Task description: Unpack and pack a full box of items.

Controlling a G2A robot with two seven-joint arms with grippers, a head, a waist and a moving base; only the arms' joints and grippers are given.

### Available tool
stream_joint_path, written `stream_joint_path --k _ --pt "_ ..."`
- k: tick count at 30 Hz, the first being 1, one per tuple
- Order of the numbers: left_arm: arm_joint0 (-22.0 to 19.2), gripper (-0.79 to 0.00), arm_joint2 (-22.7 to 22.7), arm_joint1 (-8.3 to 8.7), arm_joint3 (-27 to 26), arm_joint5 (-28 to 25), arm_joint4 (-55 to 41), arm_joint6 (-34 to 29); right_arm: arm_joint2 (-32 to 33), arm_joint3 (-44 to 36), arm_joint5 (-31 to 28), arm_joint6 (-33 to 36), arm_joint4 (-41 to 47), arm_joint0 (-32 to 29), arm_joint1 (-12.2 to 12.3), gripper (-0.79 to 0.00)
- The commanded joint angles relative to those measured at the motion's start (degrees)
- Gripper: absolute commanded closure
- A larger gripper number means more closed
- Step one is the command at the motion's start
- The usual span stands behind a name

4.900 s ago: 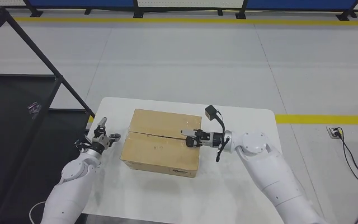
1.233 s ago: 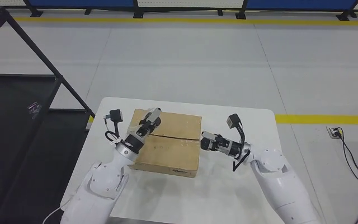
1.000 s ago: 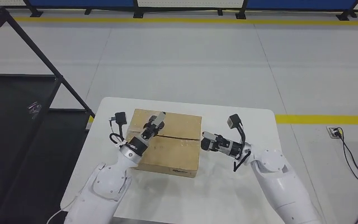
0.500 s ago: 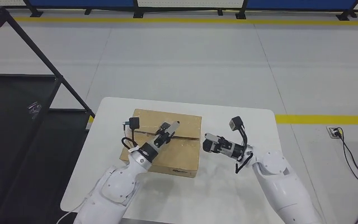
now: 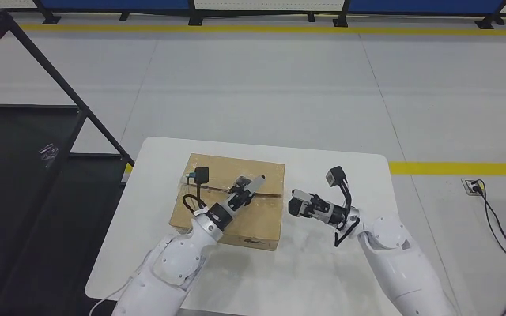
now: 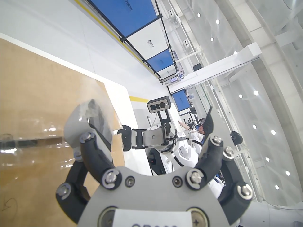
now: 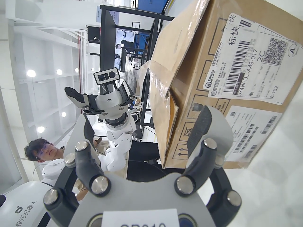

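The left gripper (image 5: 251, 186), jaws spread wide, hangs over the top seam of the cardboard box (image 5: 265, 223) toward its 3 o'clock edge, where the right gripper (image 5: 296, 202), also open, sits just beside the box on the white table (image 5: 316, 268).

A white rectangular table with rounded corners (image 5: 340, 162) carries one thing; a brown cardboard box (image 5: 267, 215) sits directly on it, left of centre.

Arms (image 5: 386, 237): glossy white rounded shells | wrist cameras (image 5: 335, 174): black boxes on stalks, looped black cables | left gripper (image 6: 151, 114), right gripper (image 7: 145, 121): black linkage fingers, white-backed pads, silver screws, grey base plate, white label sticker
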Motion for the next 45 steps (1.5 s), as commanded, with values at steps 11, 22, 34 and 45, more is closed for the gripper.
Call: stream_joint_path --k 11,22,34,45 --pt "-2.67 -0.785 2.83 -1.61 3.83 0.62 1.07 0.27 0.66 -0.02 -0.74 -0.14 0.71 -1.04 0.43 -0.785" --pt "-3.78 -0.785 4.21 -2.81 4.93 0.49 1.93 0.27 0.89 0.24 -1.20 -0.14 1.40 -1.51 0.71 -0.785" --pt "3.91 -0.785 -8.31 -0.77 -9.46 -4.20 -2.05 -4.10 2.13 -1.91 -1.84 -1.29 1.65 -1.69 1.19 -0.785" --pt "19.10 -0.785 -38.66 2.82 -16.40 -9.04 -15.72 -12.55 4.56 -7.68 -1.07 -4.91 1.80 -3.52 1.71 -0.785"
